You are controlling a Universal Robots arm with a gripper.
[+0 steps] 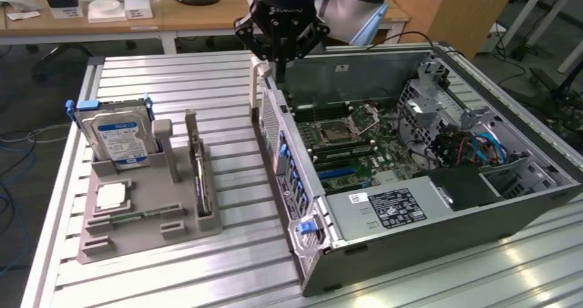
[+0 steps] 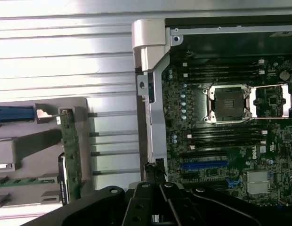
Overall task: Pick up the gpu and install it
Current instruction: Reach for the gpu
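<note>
The black gripper (image 1: 278, 72) hangs with its fingers pressed together and nothing between them, right above the rear wall of the open grey metal computer case (image 1: 437, 226). The gpu (image 1: 195, 163), a thin dark card, stands on edge in the grey plastic holder (image 1: 136, 234) on the slatted aluminium table (image 1: 182, 82), well apart from the gripper. From where I stand, the worry is that wall: dropping straight down could knock the fingertips on its rim. The silver hard drive with the blue-white label (image 1: 119, 141) stands near the card, so a sloppy approach could bump it or tilt the card.
</note>
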